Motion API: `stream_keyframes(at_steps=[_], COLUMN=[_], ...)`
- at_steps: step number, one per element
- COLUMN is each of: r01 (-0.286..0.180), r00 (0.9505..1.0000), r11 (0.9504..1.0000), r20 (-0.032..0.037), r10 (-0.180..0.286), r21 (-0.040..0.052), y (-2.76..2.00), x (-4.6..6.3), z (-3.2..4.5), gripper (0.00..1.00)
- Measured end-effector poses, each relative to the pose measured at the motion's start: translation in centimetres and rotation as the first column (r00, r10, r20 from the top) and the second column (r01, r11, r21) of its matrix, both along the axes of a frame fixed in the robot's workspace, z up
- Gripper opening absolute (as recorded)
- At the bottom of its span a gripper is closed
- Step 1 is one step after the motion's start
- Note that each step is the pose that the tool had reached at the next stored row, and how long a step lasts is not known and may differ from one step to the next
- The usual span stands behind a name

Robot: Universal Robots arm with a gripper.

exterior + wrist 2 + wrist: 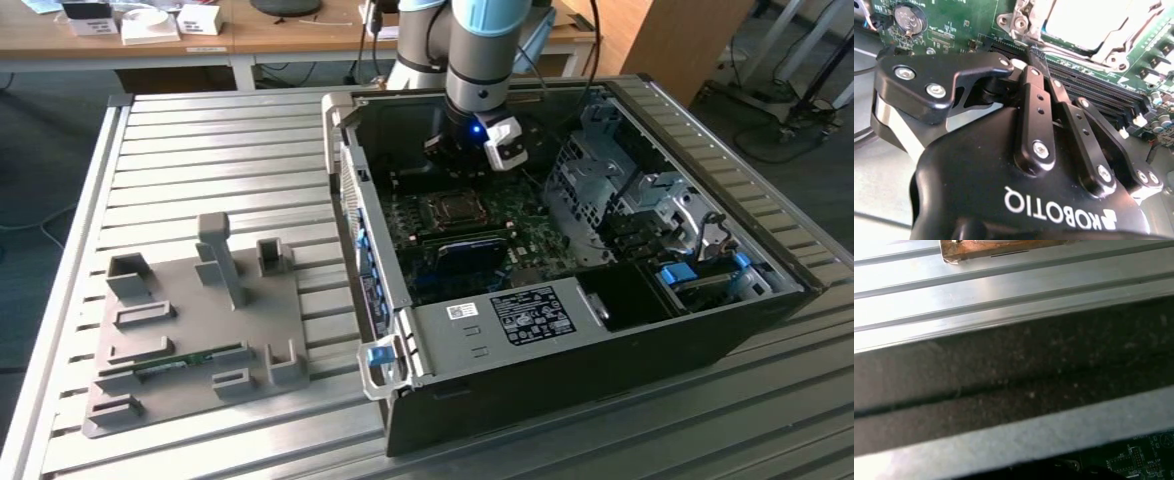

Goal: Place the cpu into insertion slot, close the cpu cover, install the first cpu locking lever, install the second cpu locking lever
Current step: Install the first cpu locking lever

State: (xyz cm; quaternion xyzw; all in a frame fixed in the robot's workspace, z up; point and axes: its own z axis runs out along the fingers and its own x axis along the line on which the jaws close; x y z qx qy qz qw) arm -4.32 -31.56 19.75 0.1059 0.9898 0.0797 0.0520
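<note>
Gripper [1035,52] hangs above the cpu cover [1089,25], fingers pressed together, holding nothing I can see. Looks like the lever stage — it'd need precise tip placement

I see an open computer case [574,330] on the slatted metal table [200,150]. At its nine o'clock sits a grey fixture plate [187,330]; a wooden desk [267,35] lies at twelve.

A ribbed aluminium surface [1004,285] ran beside a dark case wall [1019,385], with a corner of green circuit board [1144,455] showing.
</note>
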Motion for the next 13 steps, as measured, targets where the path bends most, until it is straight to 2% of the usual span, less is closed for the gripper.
stream_keyframes(at_steps=[9, 13], r01=[0.0, 0.0], r00=[0.9999, 0.9998], r11=[1.0, 1.0], r20=[0.0152, 0.0174], r10=[0.0, 0.0], r21=[-0.0019, -0.0013], y=[0.0, 0.0], x=[-0.29, -0.43], z=[-0.2, -0.22], gripper=[0.11, 0.11])
